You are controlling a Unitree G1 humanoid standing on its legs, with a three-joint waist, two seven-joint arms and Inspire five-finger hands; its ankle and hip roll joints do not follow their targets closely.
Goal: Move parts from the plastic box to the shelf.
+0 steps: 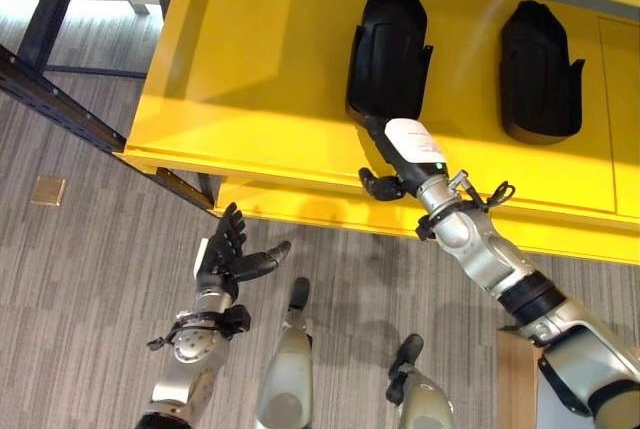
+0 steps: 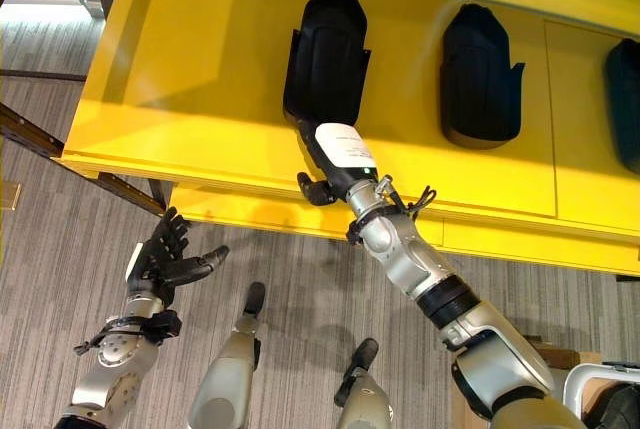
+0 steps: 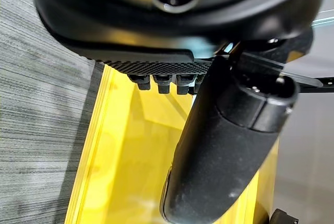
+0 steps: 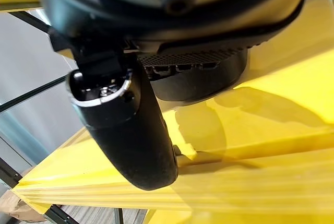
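Note:
A yellow shelf carries black moulded parts lying flat. My right hand reaches over the shelf's front edge. Its straight fingers meet the near end of the left part, and its thumb stands free to the side over the shelf lip. In the right wrist view this part lies just past the fingers and rests on the shelf. A second part lies further right, and a third part shows at the edge. My left hand hangs low over the floor, open and holding nothing.
Dark metal rack bars run along the shelf's left side. A small brass plate is set into the grey carpet. A brown box corner sits at the lower right. The yellow shelf extends ahead of the left hand.

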